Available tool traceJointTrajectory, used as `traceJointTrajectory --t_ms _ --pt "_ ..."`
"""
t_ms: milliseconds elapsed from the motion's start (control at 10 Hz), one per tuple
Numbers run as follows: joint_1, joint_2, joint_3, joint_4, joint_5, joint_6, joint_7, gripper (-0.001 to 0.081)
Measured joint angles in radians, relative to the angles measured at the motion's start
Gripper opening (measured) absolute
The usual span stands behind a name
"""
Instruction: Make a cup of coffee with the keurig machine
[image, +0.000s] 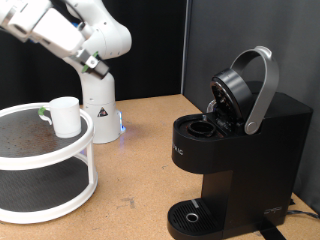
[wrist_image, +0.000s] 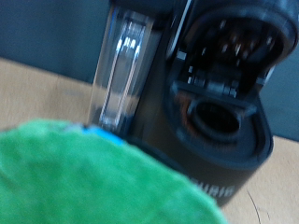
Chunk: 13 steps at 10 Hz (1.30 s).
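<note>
The keurig machine (image: 235, 150) stands on the table at the exterior view's right. Its hinged top (image: 243, 88) is raised and the pod chamber (image: 203, 128) is open and looks empty. The cup (image: 65, 115) stands on the top tier of a white round shelf (image: 50, 152) at the exterior view's left. The arm reaches out of the exterior view at its top left, and the gripper shows there. In the wrist view a blurred green thing (wrist_image: 84, 182) fills the near corner in front of the machine (wrist_image: 187, 149) and its open chamber (wrist_image: 217, 117). No fingers show there.
The robot's white base (image: 100, 110) stands behind the shelf. The machine's round drip tray (image: 190, 215) is bare. Its clear water tank (wrist_image: 121, 70) shows in the wrist view. A dark curtain hangs behind the brown table (image: 140, 160).
</note>
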Motion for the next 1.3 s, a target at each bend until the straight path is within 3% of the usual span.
traceJointTrajectory --t_ms 200,500,800,1100,1300 --pt "0.027 0.001 0.043 0.011 0.035 0.009 0.079 0.0469" --pt "0.043 0.009 0.127 0.011 0.040 0.100 0.152 0.0465" --pt "0.053 0.009 0.130 0.013 0.091 0.079 0.169 0.0465" --pt "0.084 0.033 0.192 0.042 0.133 0.101 0.344 0.0465" --pt "0.087 0.061 0.259 0.055 0.127 0.202 0.446 0.0465"
